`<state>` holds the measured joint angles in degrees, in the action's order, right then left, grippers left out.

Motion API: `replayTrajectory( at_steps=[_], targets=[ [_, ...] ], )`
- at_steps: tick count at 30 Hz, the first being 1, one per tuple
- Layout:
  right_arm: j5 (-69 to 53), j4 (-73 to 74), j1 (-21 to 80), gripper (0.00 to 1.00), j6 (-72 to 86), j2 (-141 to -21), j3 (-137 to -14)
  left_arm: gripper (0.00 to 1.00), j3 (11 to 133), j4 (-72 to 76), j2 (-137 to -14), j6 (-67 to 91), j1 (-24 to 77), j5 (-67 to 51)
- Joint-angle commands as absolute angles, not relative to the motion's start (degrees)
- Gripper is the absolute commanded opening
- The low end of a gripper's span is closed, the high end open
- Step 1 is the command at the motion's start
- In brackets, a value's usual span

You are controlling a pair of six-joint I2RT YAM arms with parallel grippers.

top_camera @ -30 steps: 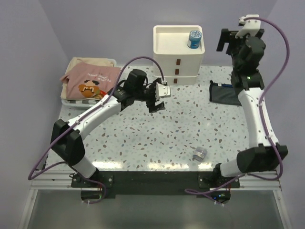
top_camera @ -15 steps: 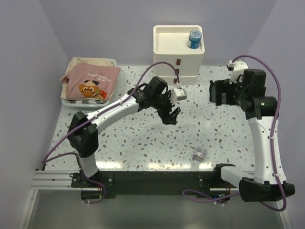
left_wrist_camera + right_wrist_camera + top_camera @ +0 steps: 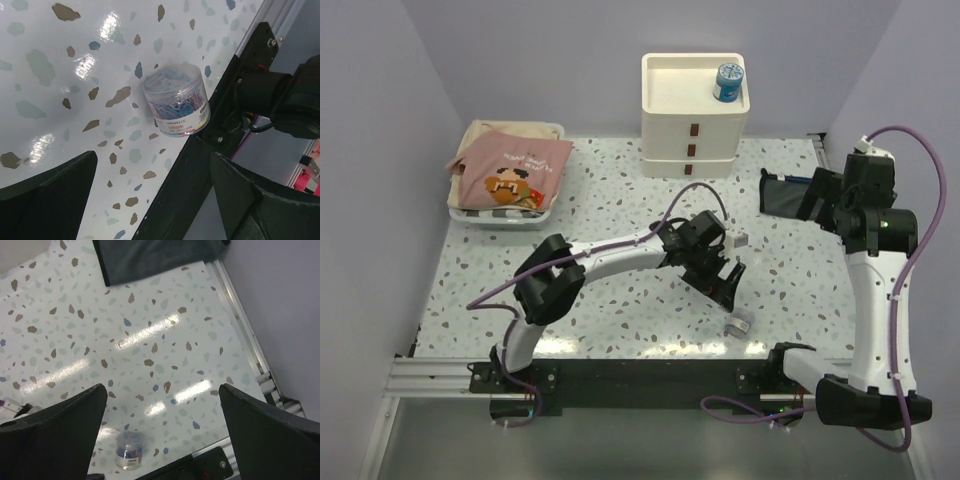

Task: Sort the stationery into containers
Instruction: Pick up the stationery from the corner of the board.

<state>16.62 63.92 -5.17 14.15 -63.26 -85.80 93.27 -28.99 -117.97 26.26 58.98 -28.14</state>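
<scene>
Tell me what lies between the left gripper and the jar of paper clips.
Nothing: the left wrist view shows only bare speckled table between the left gripper and the jar.

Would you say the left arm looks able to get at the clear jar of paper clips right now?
Probably yes: the left pincer hangs open just short of the jar, with nothing lying between them.

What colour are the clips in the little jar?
The clips look blue and pink; left wrist view.
</scene>
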Motion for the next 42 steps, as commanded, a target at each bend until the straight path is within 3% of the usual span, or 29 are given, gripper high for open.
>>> replayTrajectory(
  at_steps=[1,4,32,39,42],
  targets=[
    [13.28,69.17,-6.85,0.99,20.21,-62.66,-83.50,1.00,97.38,-30.22,-119.44,31.20,63.71,-21.64],
    [11.17,69.87,-7.91,0.99,20.57,-63.54,-85.25,1.00,101.07,-32.25,-121.20,31.29,67.05,-13.90],
    [3.87,65.39,-9.14,0.99,15.99,-61.79,-76.64,1.00,106.09,-30.50,-134.91,36.39,68.99,-15.12],
    [3.51,65.04,-9.23,0.99,17.31,-62.67,-78.40,0.90,100.55,-35.75,-132.19,33.58,68.21,-12.84],
    [2.99,64.60,-9.32,0.99,18.10,-62.58,-78.40,0.77,98.18,-37.61,-132.97,33.22,68.03,-8.89]
  ],
)
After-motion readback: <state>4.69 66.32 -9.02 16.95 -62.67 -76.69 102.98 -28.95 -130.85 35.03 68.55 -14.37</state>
